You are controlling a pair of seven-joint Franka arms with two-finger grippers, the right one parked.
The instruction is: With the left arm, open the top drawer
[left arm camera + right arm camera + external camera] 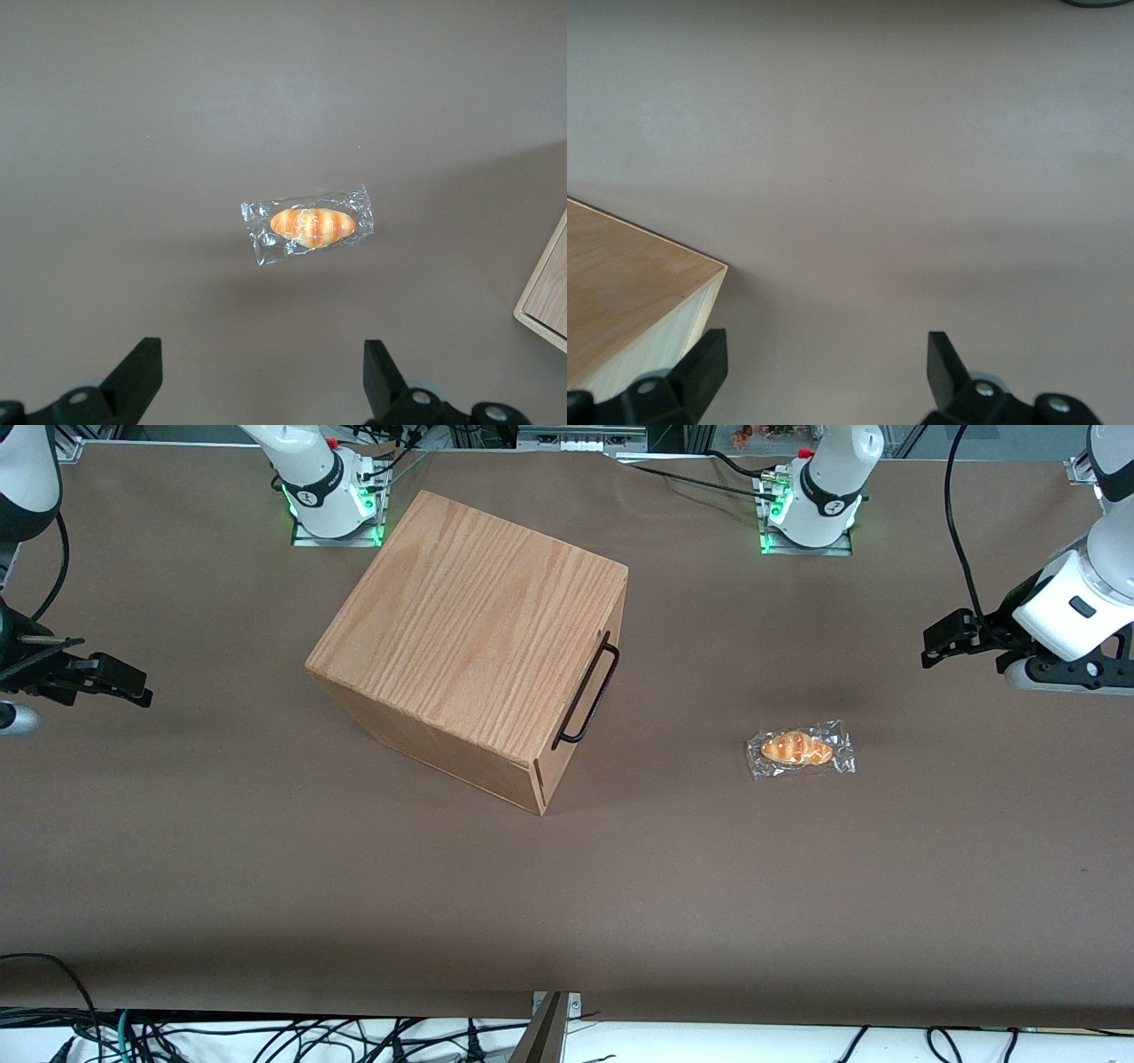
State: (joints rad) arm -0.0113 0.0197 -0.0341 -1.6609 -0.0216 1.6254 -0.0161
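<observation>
The top drawer point(615, 615) is shut in the oak-grain cabinet point(469, 638) in the middle of the table. Only its narrow front shows, with the long black bar handle point(585, 691) standing off it. That front faces the working arm's end of the table. My left arm point(1076, 598) hangs above the table at that end. Its black gripper point(928, 646) points down at the table, well apart from the handle. In the left wrist view the gripper point(261, 354) is open, its fingers point(142, 367) spread wide with nothing between them. A corner of the cabinet point(547, 297) shows there too.
A bread roll in clear wrap point(800, 749) lies on the brown table point(567, 895) between the gripper and the drawer front, slightly nearer the front camera. The same wrapped roll point(308, 227) lies flat below the open gripper. Two arm bases point(811, 505) stand along the table's back edge.
</observation>
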